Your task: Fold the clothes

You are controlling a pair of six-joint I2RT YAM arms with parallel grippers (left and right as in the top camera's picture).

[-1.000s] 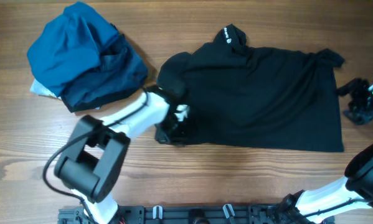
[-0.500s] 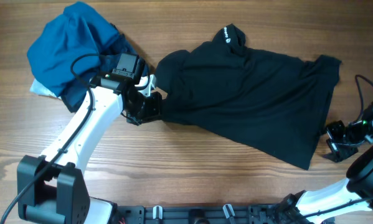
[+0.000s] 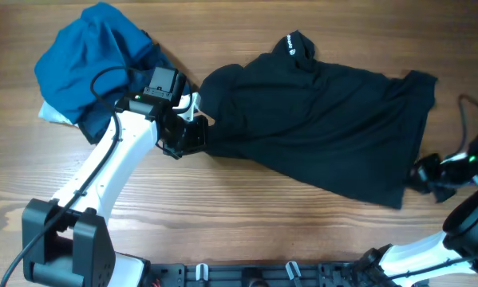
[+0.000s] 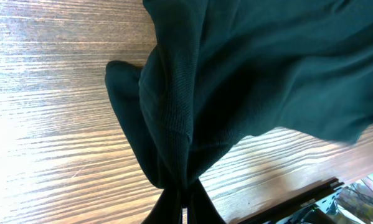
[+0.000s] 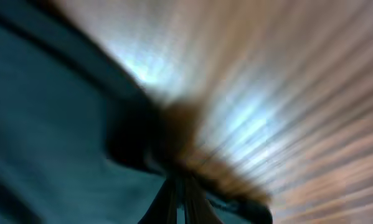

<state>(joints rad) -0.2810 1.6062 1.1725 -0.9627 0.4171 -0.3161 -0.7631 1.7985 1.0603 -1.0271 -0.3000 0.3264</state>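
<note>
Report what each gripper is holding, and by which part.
Left gripper pinches the large black soft-fabric shirt by its bunched left edge. Right gripper is shut at the shirt's right hem; whether it has cloth cannot be told.

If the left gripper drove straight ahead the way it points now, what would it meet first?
The black shirt: the left gripper is shut on a gathered edge, and the rest of the fabric lies directly ahead.

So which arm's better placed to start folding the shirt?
Probably left. The left gripper is shut on the shirt's bunched edge, clear in the wrist view, ready to carry it across. The right gripper is shut at the hem corner, but blur hides whether it holds fabric.
</note>
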